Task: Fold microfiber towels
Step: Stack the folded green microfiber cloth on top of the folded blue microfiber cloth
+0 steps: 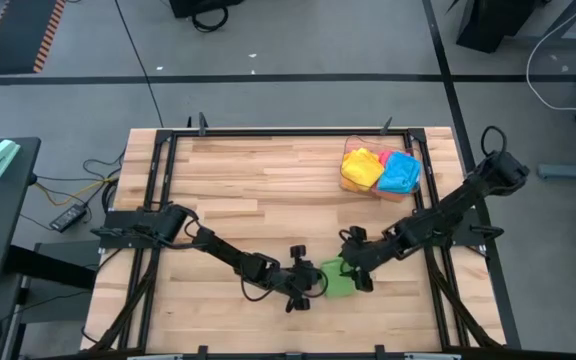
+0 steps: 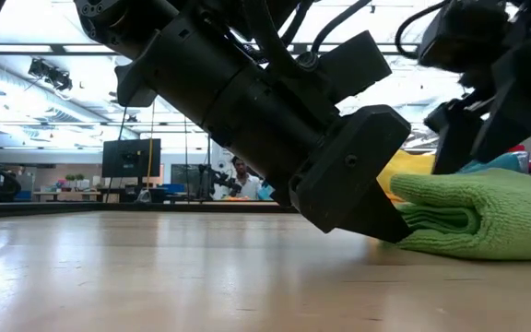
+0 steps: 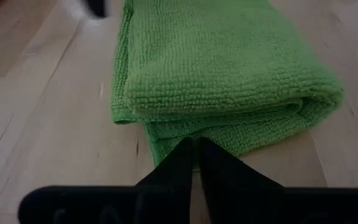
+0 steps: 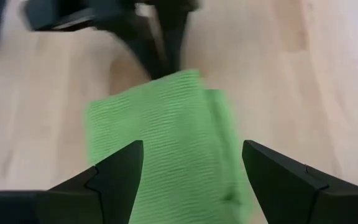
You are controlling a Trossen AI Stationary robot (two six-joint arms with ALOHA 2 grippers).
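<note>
Two matte black jointed arms, boxy wrist housings, loose black cables, tapered wedge-shaped fingers (image 4: 117, 177).

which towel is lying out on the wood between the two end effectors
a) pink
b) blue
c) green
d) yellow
c, the green towel lies folded on the table between the left end effector and right end effector; other colours sit in the clear bin.

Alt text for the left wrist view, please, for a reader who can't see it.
A folded green microfiber towel lies on the wooden table, its layered edges facing the camera. The left claw sits at that edge, its two dark fingers nearly shut, holding nothing visible.
</note>
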